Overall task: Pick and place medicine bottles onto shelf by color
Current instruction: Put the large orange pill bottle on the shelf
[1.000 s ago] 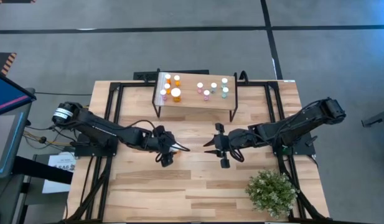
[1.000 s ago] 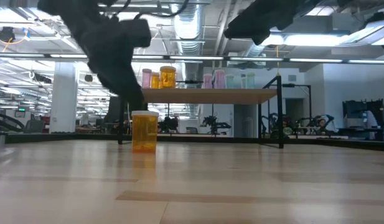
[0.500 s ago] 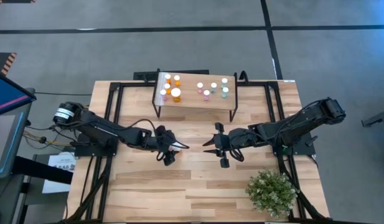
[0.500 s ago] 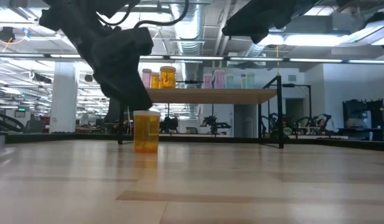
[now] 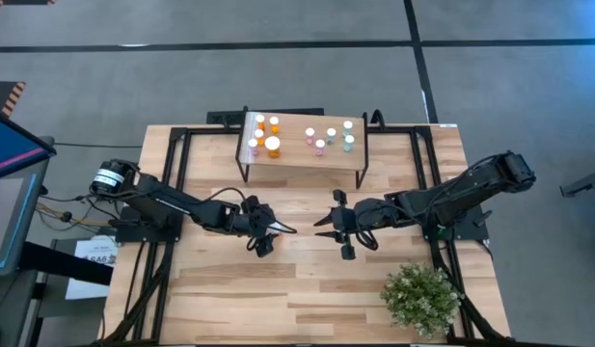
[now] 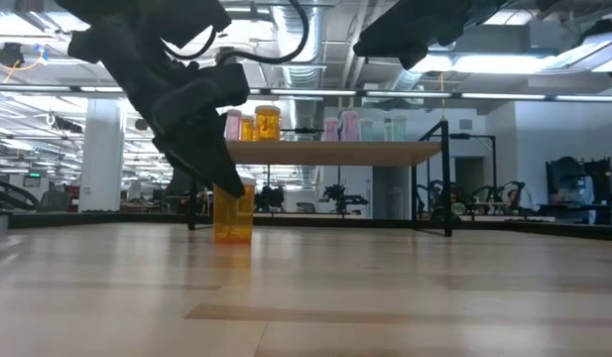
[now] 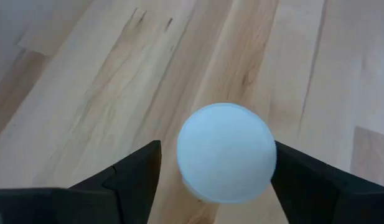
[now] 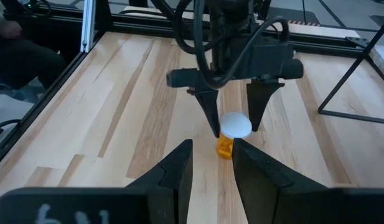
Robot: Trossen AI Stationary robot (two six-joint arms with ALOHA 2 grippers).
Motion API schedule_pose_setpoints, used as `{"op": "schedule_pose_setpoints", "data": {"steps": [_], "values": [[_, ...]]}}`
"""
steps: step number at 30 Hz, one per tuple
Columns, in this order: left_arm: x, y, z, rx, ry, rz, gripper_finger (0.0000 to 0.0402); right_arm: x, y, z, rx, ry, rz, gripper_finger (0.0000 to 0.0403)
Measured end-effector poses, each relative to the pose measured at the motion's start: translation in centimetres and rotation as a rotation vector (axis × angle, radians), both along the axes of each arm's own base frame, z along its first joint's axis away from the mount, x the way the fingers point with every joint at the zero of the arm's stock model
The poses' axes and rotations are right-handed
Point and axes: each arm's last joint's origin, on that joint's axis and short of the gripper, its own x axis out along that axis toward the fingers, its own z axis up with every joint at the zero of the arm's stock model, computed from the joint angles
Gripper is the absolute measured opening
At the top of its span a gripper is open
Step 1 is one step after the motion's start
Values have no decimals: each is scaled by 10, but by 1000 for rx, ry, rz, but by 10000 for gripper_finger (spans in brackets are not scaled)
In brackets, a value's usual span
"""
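Observation:
One orange medicine bottle (image 6: 232,216) with a white cap (image 7: 226,152) stands upright on its base on the table. My left gripper (image 7: 216,149) is open and slants down over it, one finger on either side of the cap. A gap shows at one finger; the other stands right at the cap's edge. My right gripper (image 8: 211,146) hangs open just to the right, pointing at the bottle, with nothing between its fingers. The shelf (image 5: 302,156) at the far side carries orange bottles (image 5: 268,135) on its left, pink ones (image 5: 319,141) in the middle and teal ones (image 5: 348,135) on its right.
A green potted plant (image 5: 419,297) stands at the table's near right corner. Bare wooden tabletop (image 5: 307,289) lies in front of both grippers. Black frame rails (image 5: 176,154) run along the table's left and right sides.
My left gripper has come down from above and to the left of the orange bottle until its fingers stand on either side of the cap. The bottle has stayed where it was.

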Motion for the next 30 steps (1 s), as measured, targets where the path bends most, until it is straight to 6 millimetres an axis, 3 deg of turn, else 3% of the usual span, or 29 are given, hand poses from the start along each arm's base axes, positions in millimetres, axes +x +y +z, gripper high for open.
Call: {"op": "schedule_pose_setpoints", "data": {"steps": [12,21,30], "values": [[4,3,3,-12,-43,5,177,0,0,0,0,0,0,133],[7,9,9,-30,-59,6,194,0,0,-1,-2,7,0,133],[32,17,57,31,-74,-14,187,-2,0,-4,-7,44,-2,133]]}}
